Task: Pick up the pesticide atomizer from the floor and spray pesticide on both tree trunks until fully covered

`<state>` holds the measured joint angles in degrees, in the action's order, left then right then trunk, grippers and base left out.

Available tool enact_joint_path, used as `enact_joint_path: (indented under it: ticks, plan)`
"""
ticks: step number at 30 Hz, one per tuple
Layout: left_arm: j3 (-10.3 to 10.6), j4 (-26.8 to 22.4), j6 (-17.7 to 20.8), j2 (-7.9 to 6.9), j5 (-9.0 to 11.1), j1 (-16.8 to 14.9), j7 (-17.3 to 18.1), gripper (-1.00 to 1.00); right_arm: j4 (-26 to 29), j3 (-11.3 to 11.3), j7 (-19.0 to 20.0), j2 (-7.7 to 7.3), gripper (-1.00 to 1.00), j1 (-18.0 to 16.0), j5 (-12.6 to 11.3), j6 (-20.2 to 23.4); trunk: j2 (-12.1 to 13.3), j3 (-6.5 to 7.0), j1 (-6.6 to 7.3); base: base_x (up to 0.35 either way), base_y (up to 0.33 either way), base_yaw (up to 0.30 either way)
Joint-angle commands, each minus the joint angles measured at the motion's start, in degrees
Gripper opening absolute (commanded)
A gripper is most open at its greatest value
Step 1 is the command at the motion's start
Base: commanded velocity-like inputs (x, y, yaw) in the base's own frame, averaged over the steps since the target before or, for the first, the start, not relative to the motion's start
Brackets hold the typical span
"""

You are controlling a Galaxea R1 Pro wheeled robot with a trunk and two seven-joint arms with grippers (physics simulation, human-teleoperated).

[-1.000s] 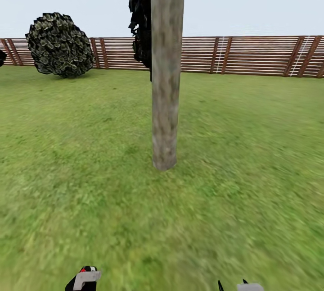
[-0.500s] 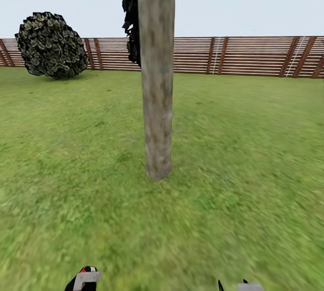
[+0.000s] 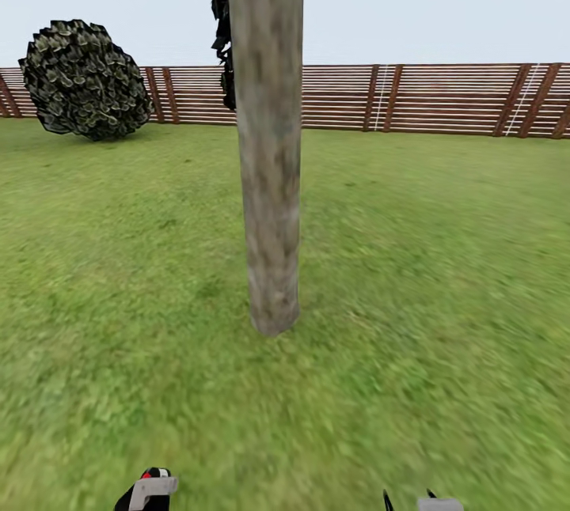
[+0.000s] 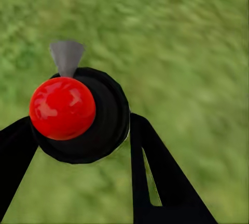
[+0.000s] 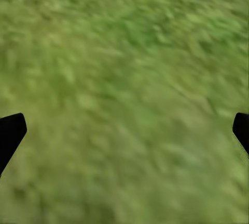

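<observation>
Pesticide atomizer clamped between left tool fingers, above lawn.

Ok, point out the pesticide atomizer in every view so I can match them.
Head view: pesticide atomizer at bottom edge, left of centre.
Left wrist view: pesticide atomizer centre-left, red top toward camera.
Right wrist view: lawn beneath open right gripper.
Shared landmark: the lawn.

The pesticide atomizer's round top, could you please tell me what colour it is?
Glossy red, on the dark-bodied pesticide atomizer held in the left gripper; clearest in the left wrist view.
</observation>
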<state>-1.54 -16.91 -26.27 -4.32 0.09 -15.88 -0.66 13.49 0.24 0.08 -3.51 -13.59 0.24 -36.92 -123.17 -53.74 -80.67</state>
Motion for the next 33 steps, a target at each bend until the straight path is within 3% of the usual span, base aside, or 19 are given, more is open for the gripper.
enact_joint_path:
  ticks: [1, 18, 28, 29, 30, 31, 32, 33]
  plan:
    - [-0.06, 0.04, -0.19, 0.01, 0.00, -0.03, -0.04, -1.00, -0.04, 0.02, 0.01, -0.01, 1.00, -0.03, 0.02, -0.17, -0.02, -0.05, -0.02, 0.318, -0.001, 0.000]
    - [-0.04, 0.05, -0.19, 0.08, 0.00, -0.03, 0.04, -1.00, -0.04, 0.02, 0.01, -0.01, 1.00, -0.03, 0.02, -0.17, -0.02, -0.05, -0.02, 0.311, 0.000, 0.000]
    - [0.68, -0.26, -0.07, -0.14, -1.02, -0.17, 0.87, -1.00, 0.37, -0.02, 0.17, -0.23, 1.00, -0.03, 1.07, -0.12, -0.02, -0.05, -0.02, 0.067, 0.000, 0.000]
    - [1.12, -0.29, -0.04, -0.30, -1.97, -0.29, 1.04, -1.00, 0.46, 0.02, 0.25, -0.36, 1.00, -0.07, 2.99, -0.08, -0.02, -0.05, -0.02, 0.004, 0.000, 0.000]
    - [3.07, -0.58, -0.02, -1.50, -7.95, -0.50, 4.37, -1.00, 1.84, 0.03, 0.35, -0.48, 1.00, -0.26, 12.62, 0.11, -0.02, -0.05, -0.02, 0.000, 0.000, 0.000]
    - [3.55, -0.67, 0.02, -2.33, -11.60, -0.63, 7.87, -1.00, 3.74, 0.02, 0.40, -0.47, 1.00, -0.32, 18.04, 0.33, -0.02, -0.05, -0.02, 0.000, 0.000, 0.000]
    - [3.71, -0.71, 0.07, -2.98, -13.73, -0.73, 10.45, -1.00, 4.98, 0.01, 0.42, -0.44, 1.00, -0.34, 21.25, 0.73, -0.02, -0.05, -0.02, 0.000, 0.000, 0.000]
    - [3.98, -0.89, 0.61, -4.90, -19.23, -1.76, 21.43, -1.00, 8.25, 0.02, 3.18, 0.03, 1.00, -0.69, 30.82, 5.71, -0.02, -0.05, -0.02, 0.000, 0.000, 0.000]
